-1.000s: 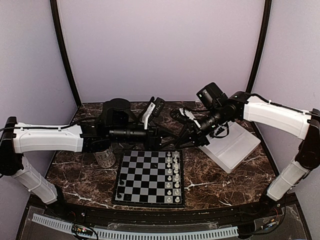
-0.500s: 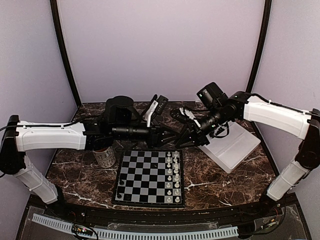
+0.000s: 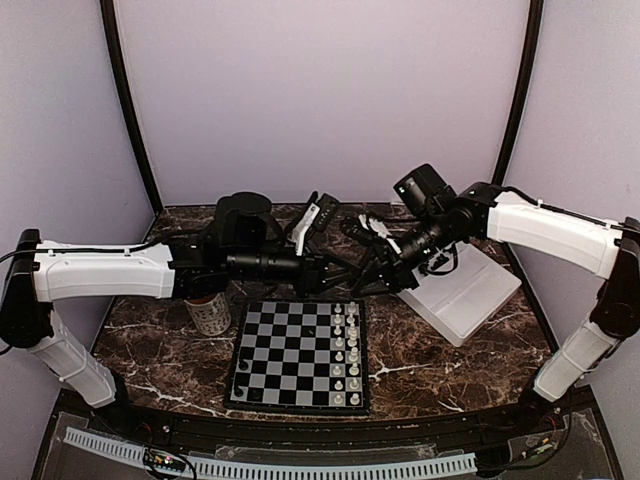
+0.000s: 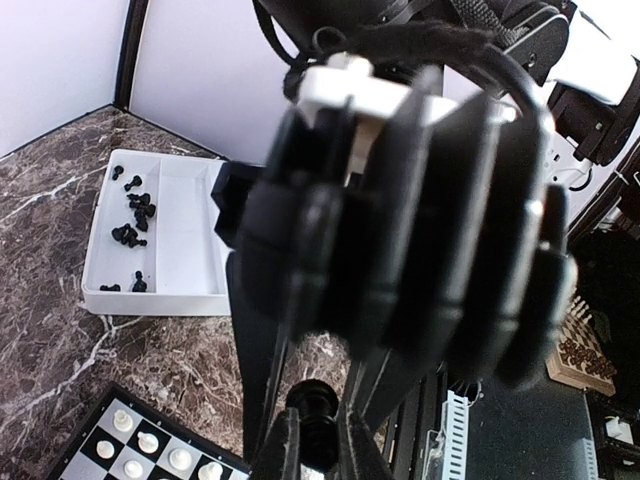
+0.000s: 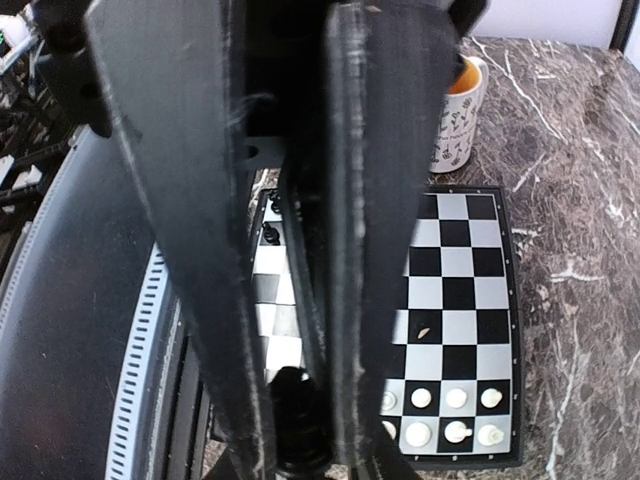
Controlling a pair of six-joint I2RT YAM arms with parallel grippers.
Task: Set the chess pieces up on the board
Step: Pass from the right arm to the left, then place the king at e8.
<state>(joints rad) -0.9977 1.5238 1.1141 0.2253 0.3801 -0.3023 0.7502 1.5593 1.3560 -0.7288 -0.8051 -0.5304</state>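
1. The left arm [image 3: 100, 275] has barely moved in the top view, and the left gripper [image 4: 316, 450] still meets the right gripper [image 5: 297, 440] at mid-frame, above the far edge of the board [image 3: 285, 350].
2. The left gripper's fingertips are pinched narrow on a black chess piece [image 4: 312, 412], at the bottom centre of the left wrist view.
3. The right gripper's fingers flank that same piece; I cannot tell whether they press on it.
4. More black chess pieces [image 4: 133, 215] lie in the white tray [image 4: 190, 230], at the left of that view.

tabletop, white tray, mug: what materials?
Dark brown veined tabletop: looks like polished marble or marble-print laminate; white veins, slight sheen. White rectangular tray: likely matte plastic; uniform, thin moulded walls. White patterned mug: probably glazed ceramic; glossy.
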